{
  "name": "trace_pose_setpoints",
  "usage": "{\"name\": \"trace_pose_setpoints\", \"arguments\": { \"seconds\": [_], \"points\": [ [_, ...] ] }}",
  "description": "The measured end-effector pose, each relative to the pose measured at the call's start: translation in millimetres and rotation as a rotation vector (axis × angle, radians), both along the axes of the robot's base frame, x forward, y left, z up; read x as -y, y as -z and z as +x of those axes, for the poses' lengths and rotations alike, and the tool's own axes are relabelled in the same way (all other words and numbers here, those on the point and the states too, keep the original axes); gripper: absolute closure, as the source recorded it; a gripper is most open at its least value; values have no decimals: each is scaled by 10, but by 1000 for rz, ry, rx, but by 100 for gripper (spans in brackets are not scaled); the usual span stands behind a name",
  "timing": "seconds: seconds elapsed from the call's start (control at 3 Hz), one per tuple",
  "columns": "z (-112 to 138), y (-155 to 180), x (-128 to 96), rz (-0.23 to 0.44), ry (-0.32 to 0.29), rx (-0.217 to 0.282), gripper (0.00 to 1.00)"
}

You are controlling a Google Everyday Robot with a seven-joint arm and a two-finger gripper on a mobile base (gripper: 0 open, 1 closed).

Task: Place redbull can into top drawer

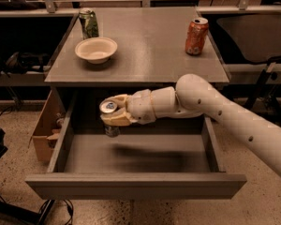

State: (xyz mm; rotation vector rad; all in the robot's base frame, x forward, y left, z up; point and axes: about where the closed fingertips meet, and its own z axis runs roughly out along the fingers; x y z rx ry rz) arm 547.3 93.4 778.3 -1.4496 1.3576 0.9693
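Gripping the redbull can (110,118), the end effector (113,116) hangs over the top drawer (136,185).

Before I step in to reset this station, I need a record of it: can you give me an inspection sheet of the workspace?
Surface: grey countertop, with an open drawer below it.
Job's things: silver can held upright over the drawer's back left, apparently not touching its floor; the drawer is pulled fully out.
Clutter: green can at the countertop's back left, white bowl at its front left; orange can at its back right.
Grippers: end effector shut on the silver can, just in front of the countertop's edge.
Cables: dark cables on the floor near the drawer's front left corner.
Surroundings: cardboard box left of the cabinet; speckled floor.
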Motion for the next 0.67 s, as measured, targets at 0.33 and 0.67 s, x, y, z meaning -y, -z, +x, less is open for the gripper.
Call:
{"name": "trace_pose_setpoints", "arguments": {
  "seconds": [0.33, 0.67],
  "points": [
    [-5, 406, -166, -9, -19, -58, 100],
    [-53, 765, -275, -14, -31, -126, 100]
  ]
}}
